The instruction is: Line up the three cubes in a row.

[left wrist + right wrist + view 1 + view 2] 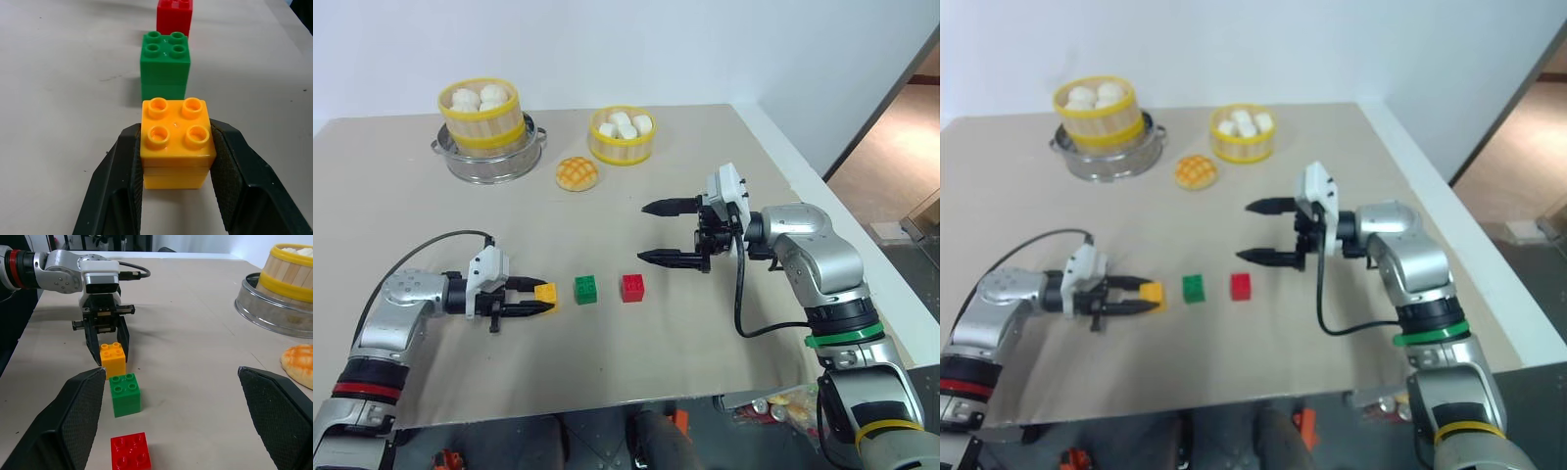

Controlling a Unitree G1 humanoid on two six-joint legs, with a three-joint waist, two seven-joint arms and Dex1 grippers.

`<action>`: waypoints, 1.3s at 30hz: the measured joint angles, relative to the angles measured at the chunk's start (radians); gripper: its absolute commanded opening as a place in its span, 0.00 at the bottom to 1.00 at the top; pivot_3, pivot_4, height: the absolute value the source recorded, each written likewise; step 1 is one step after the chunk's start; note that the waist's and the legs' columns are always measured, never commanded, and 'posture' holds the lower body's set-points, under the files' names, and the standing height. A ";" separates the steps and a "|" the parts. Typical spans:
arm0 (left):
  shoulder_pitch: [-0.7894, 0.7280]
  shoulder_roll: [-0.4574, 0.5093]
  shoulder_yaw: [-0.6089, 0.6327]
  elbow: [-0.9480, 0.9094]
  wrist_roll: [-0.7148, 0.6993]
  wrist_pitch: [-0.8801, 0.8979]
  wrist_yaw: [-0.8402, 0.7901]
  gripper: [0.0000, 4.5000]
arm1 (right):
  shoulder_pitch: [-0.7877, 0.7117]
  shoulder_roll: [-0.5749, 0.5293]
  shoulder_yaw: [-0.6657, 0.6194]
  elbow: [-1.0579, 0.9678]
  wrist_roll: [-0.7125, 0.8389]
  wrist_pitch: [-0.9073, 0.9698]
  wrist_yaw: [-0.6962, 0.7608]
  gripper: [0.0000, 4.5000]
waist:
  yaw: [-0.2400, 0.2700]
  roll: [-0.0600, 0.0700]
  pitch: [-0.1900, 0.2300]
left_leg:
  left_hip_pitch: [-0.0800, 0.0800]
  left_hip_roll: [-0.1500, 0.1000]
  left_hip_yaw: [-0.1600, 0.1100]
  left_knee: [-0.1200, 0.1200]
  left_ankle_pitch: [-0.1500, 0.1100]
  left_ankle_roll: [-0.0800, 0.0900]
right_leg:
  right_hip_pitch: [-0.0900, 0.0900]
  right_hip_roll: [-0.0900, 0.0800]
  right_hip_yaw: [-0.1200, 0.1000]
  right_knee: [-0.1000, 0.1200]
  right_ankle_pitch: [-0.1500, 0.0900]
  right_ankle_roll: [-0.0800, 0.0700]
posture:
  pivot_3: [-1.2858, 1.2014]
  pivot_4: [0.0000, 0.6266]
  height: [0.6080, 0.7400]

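Observation:
Three studded cubes stand in a line near the table's front. The orange-yellow cube [545, 292] is on the left, the green cube [585, 289] in the middle and the red cube [632, 287] on the right. My left gripper [544, 296] is shut on the orange-yellow cube [176, 142], one pad against each side. A small gap separates it from the green cube [165, 58]. Open and holding nothing, my right gripper [642, 232] hovers above the table, right of and behind the red cube [129, 453].
A bamboo steamer basket [480, 113] of white buns sits on a metal pot [489, 164] at the back left. A second basket [622, 137] stands at the back centre, and a golden bun [578, 174] lies before it. The table's front edge [607, 406] is close.

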 measured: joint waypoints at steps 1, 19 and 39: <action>0.002 0.005 0.000 -0.001 0.000 0.000 -0.006 0.29 | 0.000 0.000 0.000 0.000 0.000 0.000 0.000 1.00 | 0.000 0.000 0.000 | 0.000 0.000 0.000 0.000 0.000 0.000 | 0.000 0.000 0.000 0.000 0.000 0.000 | 0.52 0.24 1.00; 0.013 0.015 -0.036 0.042 0.053 -0.053 -0.027 0.90 | 0.020 -0.008 0.000 -0.003 -0.007 0.000 0.000 1.00 | 0.000 0.000 0.000 | 0.001 0.000 0.000 0.001 0.000 0.000 | 0.001 0.000 0.000 0.001 0.000 0.000 | 0.52 0.24 1.00; -0.007 0.144 0.180 -0.268 -0.206 0.372 0.125 0.99 | 0.007 -0.007 -0.063 -0.042 0.040 0.067 -0.069 1.00 | 0.000 0.000 0.000 | 0.001 0.001 -0.001 0.001 0.000 0.000 | 0.001 0.000 -0.001 0.001 0.000 0.000 | 0.52 0.24 1.00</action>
